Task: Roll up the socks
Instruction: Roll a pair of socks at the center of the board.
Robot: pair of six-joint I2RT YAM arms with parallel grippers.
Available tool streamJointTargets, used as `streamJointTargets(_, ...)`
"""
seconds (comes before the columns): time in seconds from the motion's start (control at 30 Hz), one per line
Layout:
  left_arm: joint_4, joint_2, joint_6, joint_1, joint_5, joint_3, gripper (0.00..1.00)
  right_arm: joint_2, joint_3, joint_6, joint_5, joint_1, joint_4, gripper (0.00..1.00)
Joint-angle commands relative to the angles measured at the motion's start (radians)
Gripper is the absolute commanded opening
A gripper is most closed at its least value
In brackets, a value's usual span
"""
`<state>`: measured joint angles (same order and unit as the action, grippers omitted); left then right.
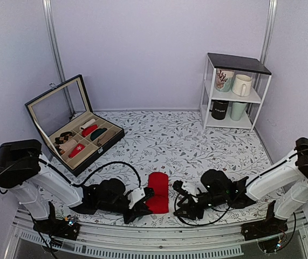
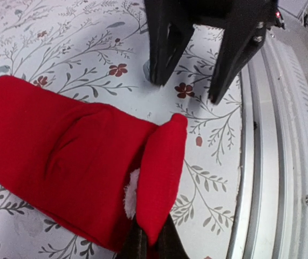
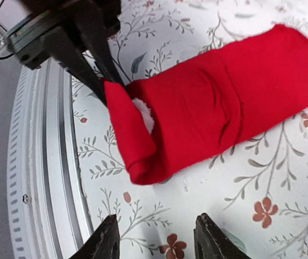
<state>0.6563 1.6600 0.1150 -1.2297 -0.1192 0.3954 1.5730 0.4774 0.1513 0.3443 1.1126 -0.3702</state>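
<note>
The red socks [image 1: 157,193] lie flat near the table's front edge, between the two arms. Their near end is folded over into a flap [image 2: 162,172], with a bit of white showing beneath it. My left gripper [image 2: 147,237] is shut on that flap at the left corner; in the right wrist view its black fingers [image 3: 97,54] pinch the fold. My right gripper [image 3: 156,240] stands open just right of the socks [image 3: 218,102], apart from the fabric, nothing between its fingers. In the overhead view the right gripper [image 1: 182,195] is beside the socks' right edge.
An open black box [image 1: 81,135] with compartments holding other sock rolls stands at the back left. A white shelf [image 1: 233,91] with mugs is at the back right. The metal front rail [image 2: 283,162] runs close beside the socks.
</note>
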Motion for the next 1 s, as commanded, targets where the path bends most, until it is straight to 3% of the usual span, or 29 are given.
streamJointTargets(0.0, -0.158, 0.022, 0.123, 0.053, -0.153, -0.006, 0.0, -0.153, -0.142, -0.182, -0.187, 0.066, -0.286, 0.51)
streamJointTargets(0.17, -0.208, 0.081, 0.135, 0.074, -0.203, 0.021, 0.0, -0.101, -0.103, -0.329, -0.254, 0.108, -0.287, 0.51)
streamJointTargets(0.37, -0.196, 0.128, 0.152, 0.08, -0.224, 0.033, 0.0, 0.017, 0.001, -0.412, -0.23, 0.134, -0.257, 0.51)
streamJointTargets(0.57, -0.196, 0.131, 0.154, 0.086, -0.223, 0.026, 0.0, 0.087, 0.04, -0.419, -0.183, 0.136, -0.231, 0.5)
streamJointTargets(0.97, -0.187, 0.146, 0.152, 0.091, -0.239, 0.033, 0.0, 0.137, 0.039, -0.34, -0.193, 0.138, -0.205, 0.35)
